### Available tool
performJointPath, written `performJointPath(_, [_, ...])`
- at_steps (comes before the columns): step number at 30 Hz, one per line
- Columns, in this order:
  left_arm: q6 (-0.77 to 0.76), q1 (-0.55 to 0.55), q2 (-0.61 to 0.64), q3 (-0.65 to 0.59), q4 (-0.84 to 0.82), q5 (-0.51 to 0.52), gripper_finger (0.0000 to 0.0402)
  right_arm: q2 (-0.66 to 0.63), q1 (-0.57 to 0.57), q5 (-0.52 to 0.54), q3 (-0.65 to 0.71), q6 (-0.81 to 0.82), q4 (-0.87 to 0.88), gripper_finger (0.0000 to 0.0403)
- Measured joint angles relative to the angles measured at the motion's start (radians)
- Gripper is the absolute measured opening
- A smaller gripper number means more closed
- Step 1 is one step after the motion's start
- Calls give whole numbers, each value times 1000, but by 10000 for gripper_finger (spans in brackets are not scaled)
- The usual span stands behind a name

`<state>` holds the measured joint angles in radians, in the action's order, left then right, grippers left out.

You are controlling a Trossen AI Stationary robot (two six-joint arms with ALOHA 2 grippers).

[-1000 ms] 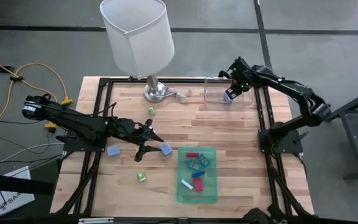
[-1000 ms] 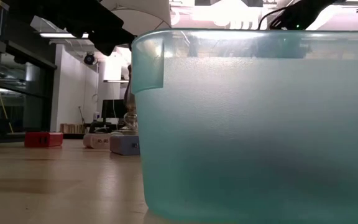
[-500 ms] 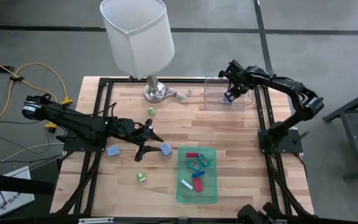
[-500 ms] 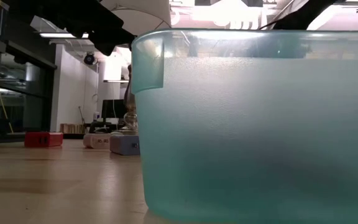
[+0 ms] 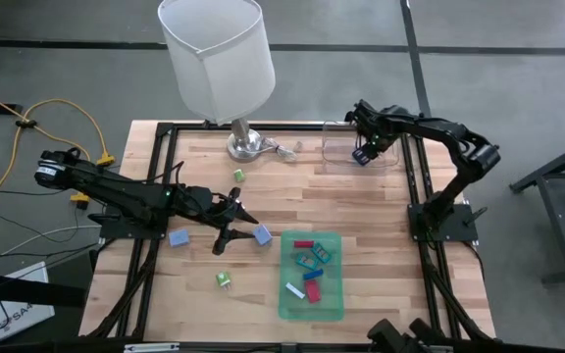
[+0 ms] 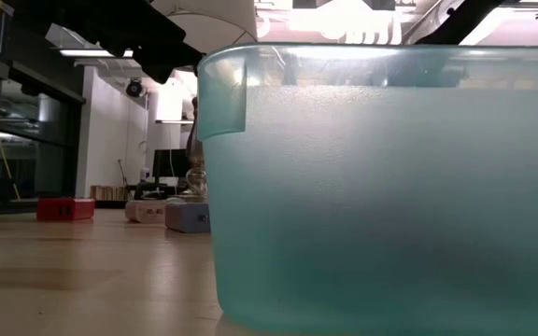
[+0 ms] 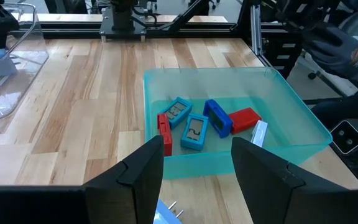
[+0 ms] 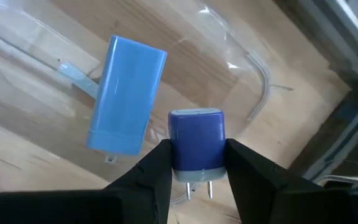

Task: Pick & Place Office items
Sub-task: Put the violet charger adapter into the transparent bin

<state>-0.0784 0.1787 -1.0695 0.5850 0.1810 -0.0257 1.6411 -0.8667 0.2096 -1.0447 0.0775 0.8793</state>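
2 dark fingers of the right gripper (image 8: 196,163) are seen clamped on a purple-blue plug block (image 8: 196,147), prongs pointing back toward the wrist, held right over the clear container (image 5: 359,149). Just past it, a light blue block (image 8: 126,94) is lying inside already. Left gripper (image 5: 231,218) is parked half open, nothing held, by another blue block (image 5: 262,234).

My overhead view is evenly lit, shadows soft on the table (image 5: 361,196). At table height, ceiling lights (image 6: 362,19) glare white at the top of the frame and the tray wall (image 6: 390,187) looms hazy, too near to focus. My own fingers (image 7: 145,171) show dark and soft-edged
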Motion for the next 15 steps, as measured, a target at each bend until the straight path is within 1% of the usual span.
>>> performJointPath(10, [0,0,0,0,0,0,184,4,5,-3,0,2,1,125])
performJointPath(15, [0,0,0,0,0,0,184,4,5,-16,0,4,1,139])
